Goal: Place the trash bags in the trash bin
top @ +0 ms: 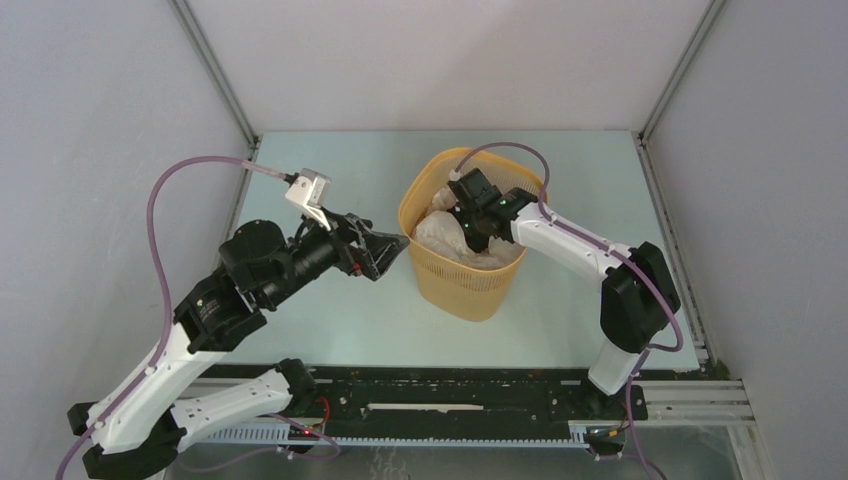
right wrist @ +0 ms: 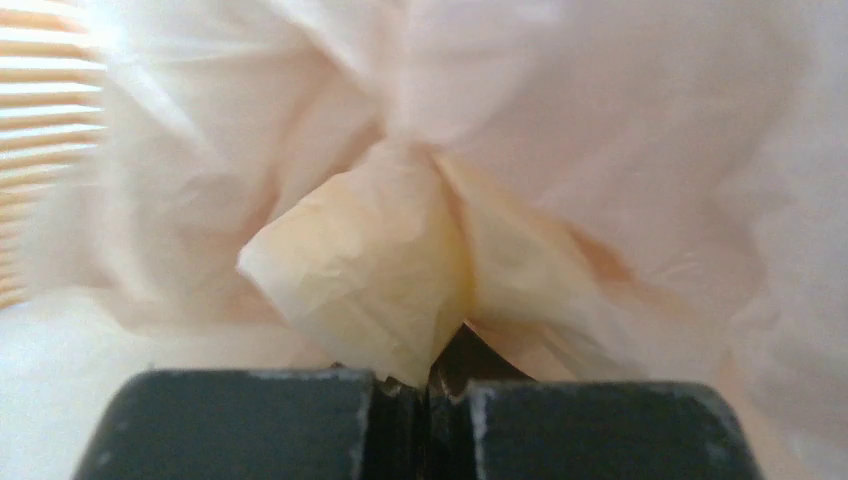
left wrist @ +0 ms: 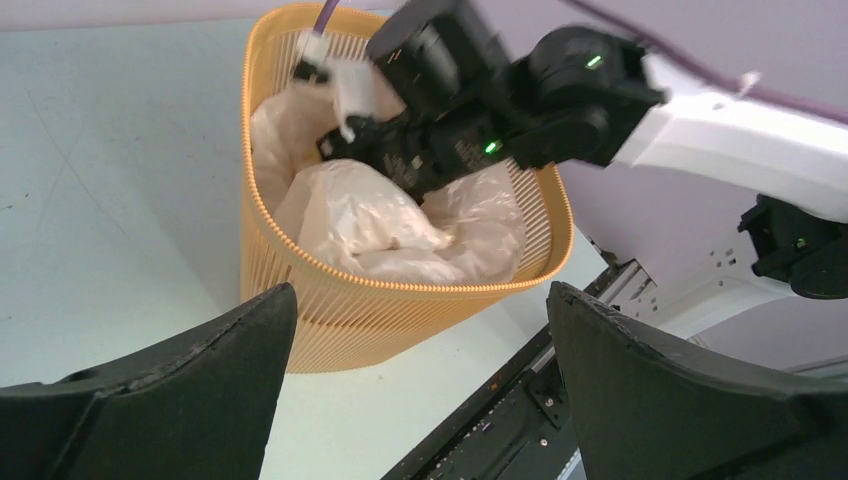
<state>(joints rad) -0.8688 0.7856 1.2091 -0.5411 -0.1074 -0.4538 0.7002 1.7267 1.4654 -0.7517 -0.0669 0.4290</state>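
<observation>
The orange-yellow trash bin stands upright mid-table; it also shows in the left wrist view. The crumpled cream-white trash bag lies bunched inside it, also seen in the left wrist view and filling the right wrist view. My right gripper reaches down into the bin's mouth and is shut on a fold of the bag. My left gripper is open and empty, just left of the bin's rim, its fingers apart and short of the bin.
The black rail of the arm bases runs along the table's near edge. Grey enclosure walls stand at left, right and back. The right arm's links hang over the table to the right of the bin.
</observation>
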